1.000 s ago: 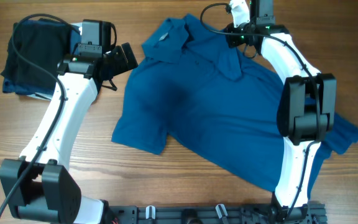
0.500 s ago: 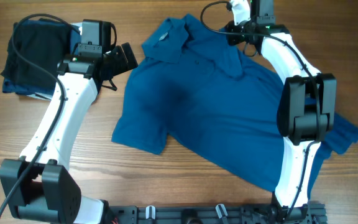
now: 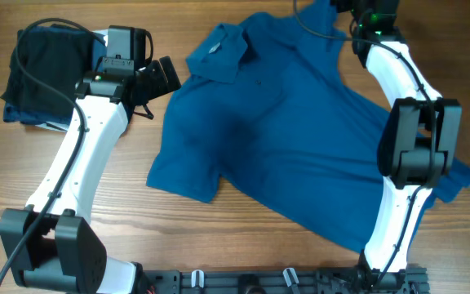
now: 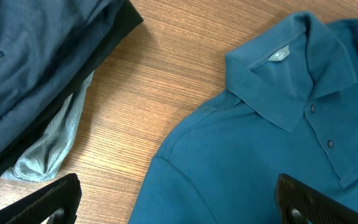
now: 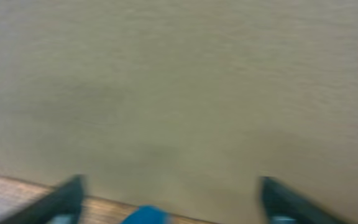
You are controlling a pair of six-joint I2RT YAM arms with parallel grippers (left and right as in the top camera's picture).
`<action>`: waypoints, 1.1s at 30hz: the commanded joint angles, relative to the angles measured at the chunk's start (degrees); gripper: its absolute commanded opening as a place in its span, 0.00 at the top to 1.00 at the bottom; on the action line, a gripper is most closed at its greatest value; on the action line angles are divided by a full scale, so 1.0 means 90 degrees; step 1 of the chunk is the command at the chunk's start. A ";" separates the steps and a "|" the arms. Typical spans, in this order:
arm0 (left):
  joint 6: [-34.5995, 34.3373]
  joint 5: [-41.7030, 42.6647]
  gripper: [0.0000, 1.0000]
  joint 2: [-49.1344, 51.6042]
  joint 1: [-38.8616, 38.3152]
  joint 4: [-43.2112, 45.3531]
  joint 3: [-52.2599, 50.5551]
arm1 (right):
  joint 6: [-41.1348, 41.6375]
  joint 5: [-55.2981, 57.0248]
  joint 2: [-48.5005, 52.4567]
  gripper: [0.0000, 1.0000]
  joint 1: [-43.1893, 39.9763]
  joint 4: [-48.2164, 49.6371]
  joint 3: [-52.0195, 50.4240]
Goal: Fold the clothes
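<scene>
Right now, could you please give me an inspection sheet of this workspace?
Surface: wooden table, nothing spilled seen.
Job's things: blue polo shirt spread out, wrinkled, not yet folded.
Clutter: stack of folded garments, black on top, by the left arm.
Grippers: left tool open beside the shirt's shoulder; right tool open at the table's far edge.
Cables: black cable loops over the stack.
Surroundings: blurred beige wall.
</scene>
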 commanded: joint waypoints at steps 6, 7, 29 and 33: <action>0.0010 0.0032 0.00 0.0002 0.0027 0.0017 0.0007 | 0.0984 0.0141 -0.1353 0.00 -0.0559 -0.2888 0.0109; 0.0010 0.0032 0.00 0.0002 0.0027 0.0017 0.0007 | 0.1171 0.0138 -0.1647 0.01 -0.0724 -0.3621 0.0109; 0.0010 0.0032 0.00 0.0002 0.0027 0.0017 0.0007 | 0.2897 -0.0758 -0.2890 0.96 -0.2832 -0.7184 -0.3983; 0.0010 0.0032 0.00 0.0002 0.0029 0.0017 0.0007 | 0.2953 -0.0678 -0.2890 0.96 -0.2812 -0.6892 -0.4087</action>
